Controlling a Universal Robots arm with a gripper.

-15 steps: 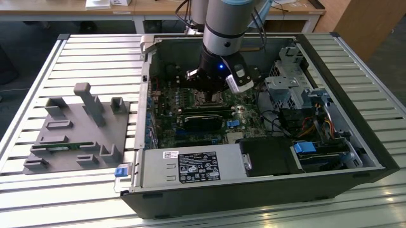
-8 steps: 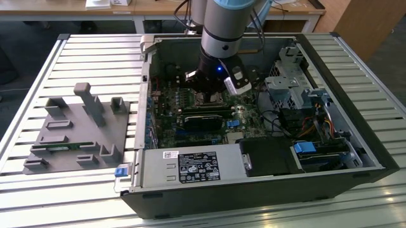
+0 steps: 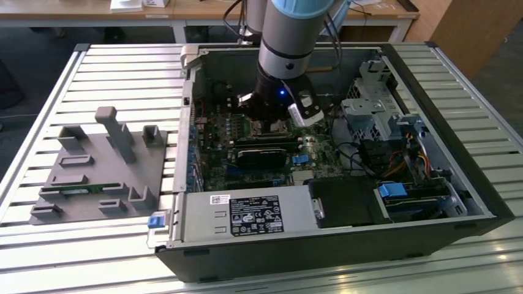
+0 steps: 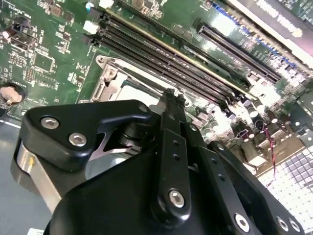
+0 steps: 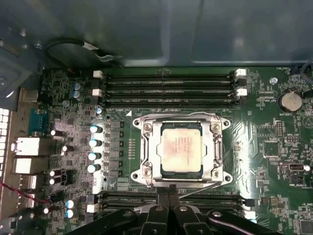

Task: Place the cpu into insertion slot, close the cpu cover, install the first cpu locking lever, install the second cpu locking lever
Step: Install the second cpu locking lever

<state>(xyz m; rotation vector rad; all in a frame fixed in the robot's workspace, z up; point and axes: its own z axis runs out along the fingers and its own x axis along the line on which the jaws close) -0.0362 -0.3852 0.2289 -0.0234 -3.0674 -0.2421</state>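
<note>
One arm is reaching down into the open computer case in the exterior view, its gripper hanging low over the green motherboard toward the case's far wall. In the second wrist view the black fingers are sitting pressed together, pinching nothing, just beside the insertion slot. In the first wrist view the cpu is lying flat inside the slot's silvery rim with the cpu cover framing it, apart from the fingertips.
</note>
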